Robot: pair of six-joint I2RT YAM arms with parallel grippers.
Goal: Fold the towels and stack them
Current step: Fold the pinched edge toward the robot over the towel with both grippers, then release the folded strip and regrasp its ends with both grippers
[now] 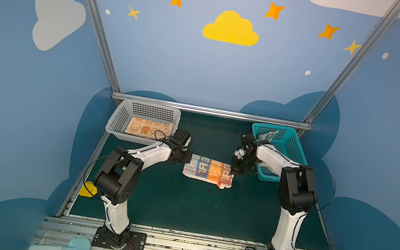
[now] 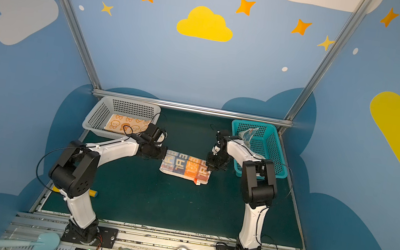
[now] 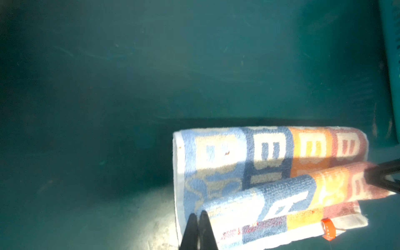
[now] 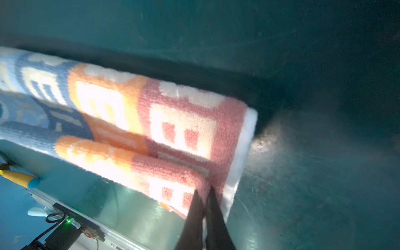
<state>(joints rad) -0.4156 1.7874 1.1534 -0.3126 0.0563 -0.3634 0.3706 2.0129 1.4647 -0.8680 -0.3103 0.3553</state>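
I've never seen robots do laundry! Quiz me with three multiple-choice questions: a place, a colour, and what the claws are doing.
1. Where is the orange bunny towel? A) in the grey basket B) draped over a claw C) on the wall
2. What colour is the basket behind the right arm? A) red B) teal C) black
3. How are the left claw and right claw? A) both wide open B) one open C) both shut on the lettered towel
Answers: 1A, it lies flat inside; 2B, its mesh walls are teal; 3C, wrist views show fingers pinching it.
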